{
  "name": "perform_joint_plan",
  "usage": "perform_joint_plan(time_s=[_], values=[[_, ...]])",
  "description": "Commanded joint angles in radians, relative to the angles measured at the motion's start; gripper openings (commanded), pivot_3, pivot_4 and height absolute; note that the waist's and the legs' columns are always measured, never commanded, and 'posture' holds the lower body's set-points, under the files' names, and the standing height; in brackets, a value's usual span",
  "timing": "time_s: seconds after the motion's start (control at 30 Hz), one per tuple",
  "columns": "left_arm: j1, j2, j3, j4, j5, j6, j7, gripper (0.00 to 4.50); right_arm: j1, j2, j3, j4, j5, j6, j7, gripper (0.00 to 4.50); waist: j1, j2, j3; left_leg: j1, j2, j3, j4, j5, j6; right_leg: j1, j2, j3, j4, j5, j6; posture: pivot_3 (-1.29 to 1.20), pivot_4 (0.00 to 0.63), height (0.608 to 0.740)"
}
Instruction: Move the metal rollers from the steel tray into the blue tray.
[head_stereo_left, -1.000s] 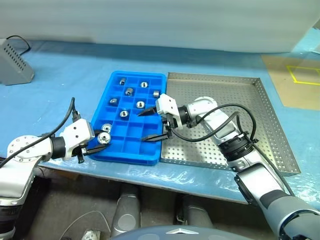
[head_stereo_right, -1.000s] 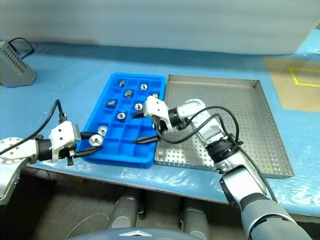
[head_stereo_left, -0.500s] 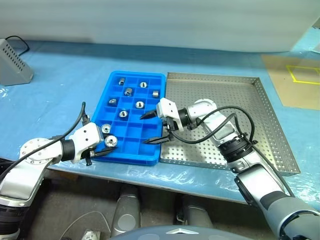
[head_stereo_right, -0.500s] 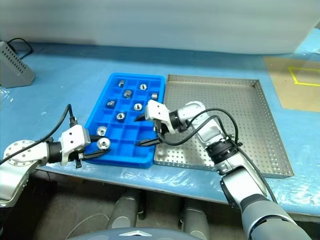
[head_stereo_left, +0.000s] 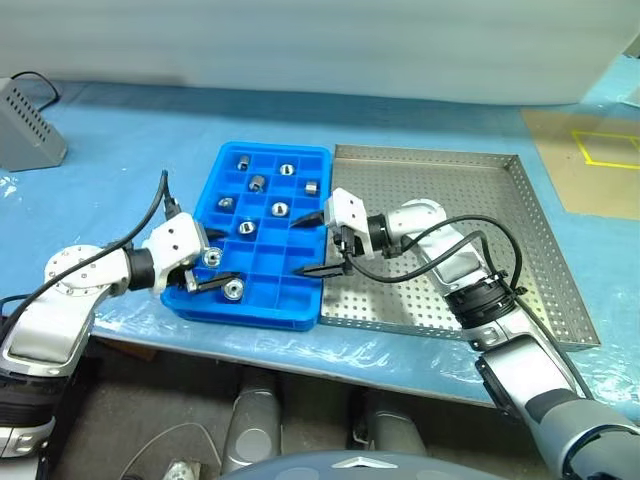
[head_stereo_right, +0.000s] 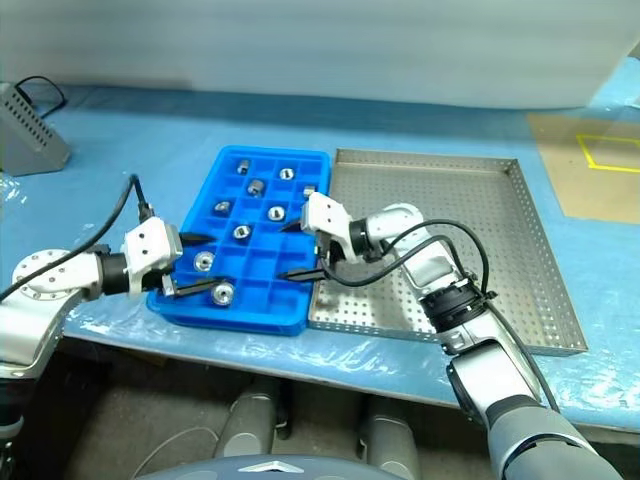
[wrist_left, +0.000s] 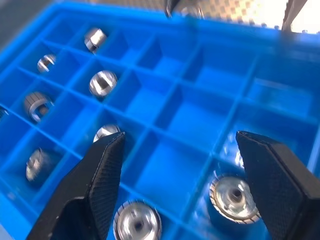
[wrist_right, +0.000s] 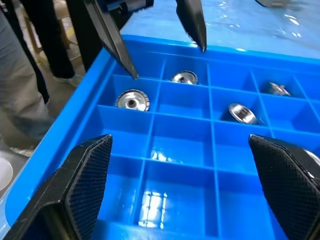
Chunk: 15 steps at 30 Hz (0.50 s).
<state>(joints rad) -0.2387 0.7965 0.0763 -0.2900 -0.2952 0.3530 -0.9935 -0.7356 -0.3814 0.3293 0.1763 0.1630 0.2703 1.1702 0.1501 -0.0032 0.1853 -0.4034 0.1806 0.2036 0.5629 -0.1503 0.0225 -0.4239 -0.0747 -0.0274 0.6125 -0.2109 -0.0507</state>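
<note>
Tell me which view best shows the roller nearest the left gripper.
The left wrist view: the roller sits close up in its compartment of the blue tray, dark hole visible, between the open left gripper's fingers. Both eye views show it small near the tray's front edge; the right wrist view shows it farther off.

The left tool (head_stereo_left: 203, 262) now hangs over the blue tray (head_stereo_left: 300, 160) with jaws parted; the roller (head_stereo_left: 232, 289) it gripped a second ago lies in a near-row compartment. The right tool (head_stereo_left: 313, 243) sits nearer the steel tray (head_stereo_left: 520, 210).
</note>
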Motion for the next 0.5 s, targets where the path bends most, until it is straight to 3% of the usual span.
perform_joint_plan(time_s=[0.03, 0.2, 0.3, 0.5], values=[[-0.077, -0.038, 0.022, -0.058, -0.07, 0.052, 0.048, 3.72, -0.017, -0.02, -0.084, 0.04, 0.007, -0.004, -0.066, 4.5, -0.002, 0.0, 0.0, 0.0, 0.0, 0.0, 0.001, 0.0, 0.0, 0.0, 0.0, 0.0, 0.001, 0.0, 0.0, 0.16, 0.15, 0.74], [-0.067, -0.068, -0.052, -0.113, -0.112, 0.086, 0.02, 3.72, 0.007, -0.057, -0.098, 0.084, -0.027, -0.04, -0.102, 4.5, -0.009, 0.0, 0.0, 0.0, 0.0, 0.0, 0.002, 0.0, 0.0, 0.0, 0.0, 0.001, 0.002, 0.0, 0.0, 0.14, 0.15, 0.74], [-0.059, -0.081, -0.102, -0.073, -0.106, 0.09, 0.0, 3.72, -0.008, -0.022, -0.137, 0.159, -0.004, -0.027, -0.151, 4.5, -0.027, 0.0, 0.0, 0.0, 0.001, 0.0, 0.002, 0.001, -0.001, 0.0, 0.001, 0.001, 0.003, 0.0, 0.0, 0.13, 0.15, 0.74], [-0.092, -0.131, -0.094, -0.044, -0.185, 0.168, 0.008, 3.72, 0.025, 0.004, -0.118, 0.175, -0.018, -0.034, -0.149, 4.5, -0.03, 0.0, 0.0, 0.0, 0.001, 0.0, 0.003, 0.001, -0.001, -0.001, 0.001, 0.001, 0.004, 0.0, 0.0, 0.12, 0.15, 0.74]])
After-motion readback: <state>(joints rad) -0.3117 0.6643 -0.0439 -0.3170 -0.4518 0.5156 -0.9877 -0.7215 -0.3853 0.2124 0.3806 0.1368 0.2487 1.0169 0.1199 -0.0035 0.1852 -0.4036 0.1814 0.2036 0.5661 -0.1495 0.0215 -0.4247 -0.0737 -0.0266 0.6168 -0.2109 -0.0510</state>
